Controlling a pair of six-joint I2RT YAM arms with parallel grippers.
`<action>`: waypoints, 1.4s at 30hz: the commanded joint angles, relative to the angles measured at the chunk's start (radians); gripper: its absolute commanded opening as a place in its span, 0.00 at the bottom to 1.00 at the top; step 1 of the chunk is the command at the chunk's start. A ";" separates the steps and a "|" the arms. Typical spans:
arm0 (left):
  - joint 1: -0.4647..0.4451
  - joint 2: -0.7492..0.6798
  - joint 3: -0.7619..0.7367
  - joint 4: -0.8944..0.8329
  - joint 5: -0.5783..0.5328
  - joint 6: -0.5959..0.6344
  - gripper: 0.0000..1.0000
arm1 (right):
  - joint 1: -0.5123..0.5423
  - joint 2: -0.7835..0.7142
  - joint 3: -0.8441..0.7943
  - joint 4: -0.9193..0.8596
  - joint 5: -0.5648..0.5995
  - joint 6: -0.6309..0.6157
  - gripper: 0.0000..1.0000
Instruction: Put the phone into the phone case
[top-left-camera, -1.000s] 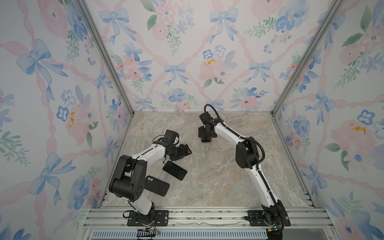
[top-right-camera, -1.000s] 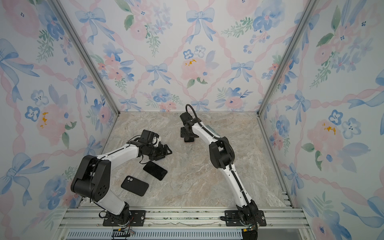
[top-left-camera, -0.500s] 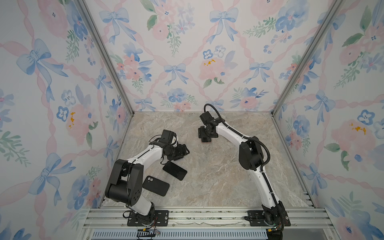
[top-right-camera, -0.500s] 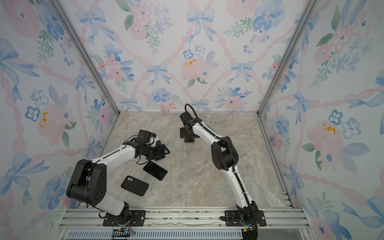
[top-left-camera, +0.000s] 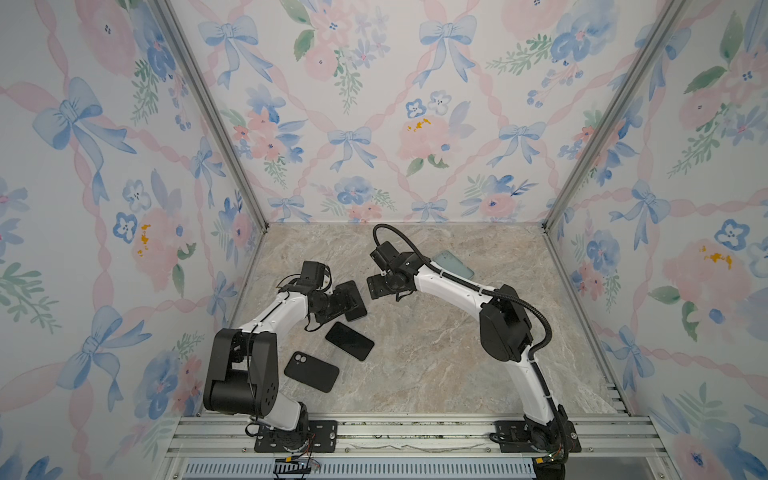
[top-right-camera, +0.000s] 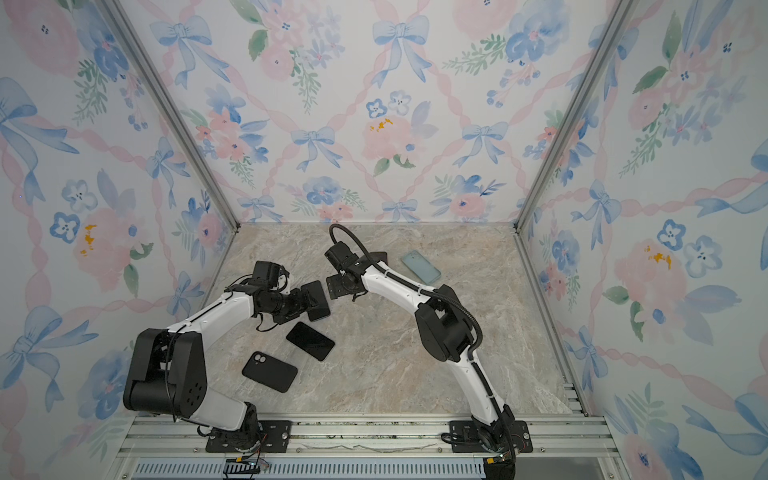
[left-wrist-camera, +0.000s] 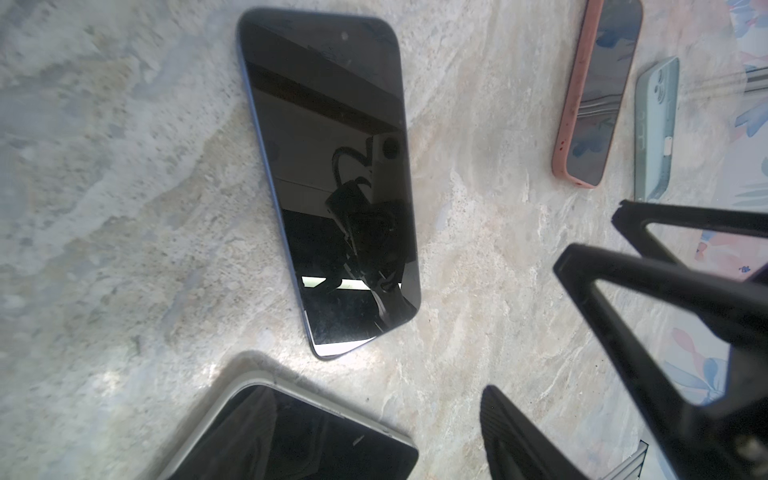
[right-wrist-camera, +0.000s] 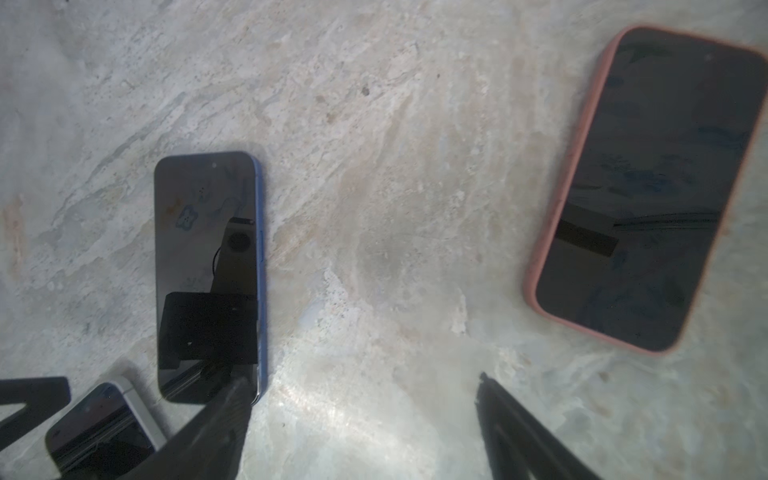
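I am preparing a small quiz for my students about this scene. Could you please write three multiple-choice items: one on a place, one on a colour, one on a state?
1. Where does the black case lie?
A) nearest the front rail, on the left arm's side
B) against the back wall
C) between the right gripper's fingers

2. One phone already sits in a case. What colour is that case?
A) white
B) pink
C) purple

3. How are the left gripper and the right gripper?
A) both open, holding nothing
B) left shut on a phone
C) right shut on a case

Key: 1 A, both top views show it closest to the rail; 2 B, both wrist views show a pink rim; 3 A, each wrist view shows spread fingers with nothing between.
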 joint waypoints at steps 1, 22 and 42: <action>0.015 -0.027 -0.011 -0.030 -0.025 0.015 0.82 | 0.034 0.003 -0.010 -0.009 -0.012 0.003 0.87; 0.167 -0.119 -0.037 -0.091 -0.009 0.041 0.88 | 0.119 0.205 0.218 -0.123 -0.018 0.024 0.88; 0.178 -0.128 -0.056 -0.092 0.006 0.051 0.91 | 0.151 0.385 0.458 -0.242 0.011 -0.022 0.90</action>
